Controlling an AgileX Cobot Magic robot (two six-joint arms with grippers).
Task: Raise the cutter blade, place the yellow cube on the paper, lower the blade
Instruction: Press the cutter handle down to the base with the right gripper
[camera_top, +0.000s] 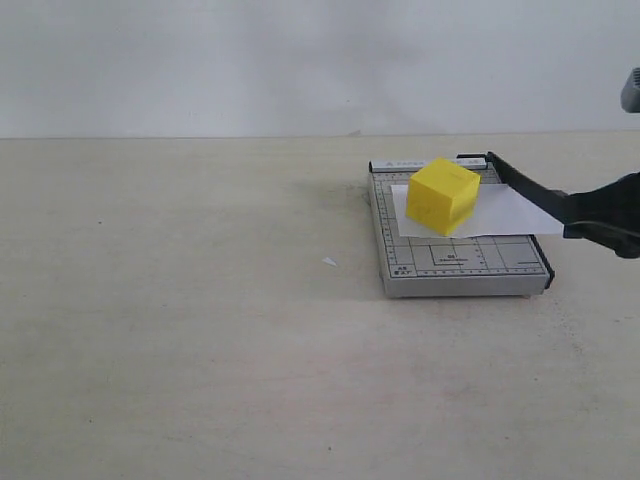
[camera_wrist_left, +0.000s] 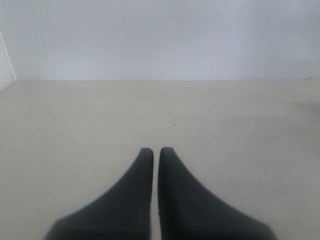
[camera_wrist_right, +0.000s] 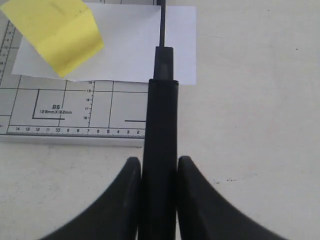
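While the cutter blade (camera_top: 528, 188) is held lifted at a slant above the grey cutter board (camera_top: 460, 268), its thick black handle is pinched between the fingers of the right gripper (camera_wrist_right: 159, 162), at the right of the exterior view. The yellow cube (camera_top: 443, 195) is seen resting on the paper (camera_top: 515, 212), which lies across the board's far half and passes beneath the blade. The left gripper (camera_wrist_left: 152, 150) is shown over the table (camera_top: 180, 300), its fingers pressed almost together with nothing between them.
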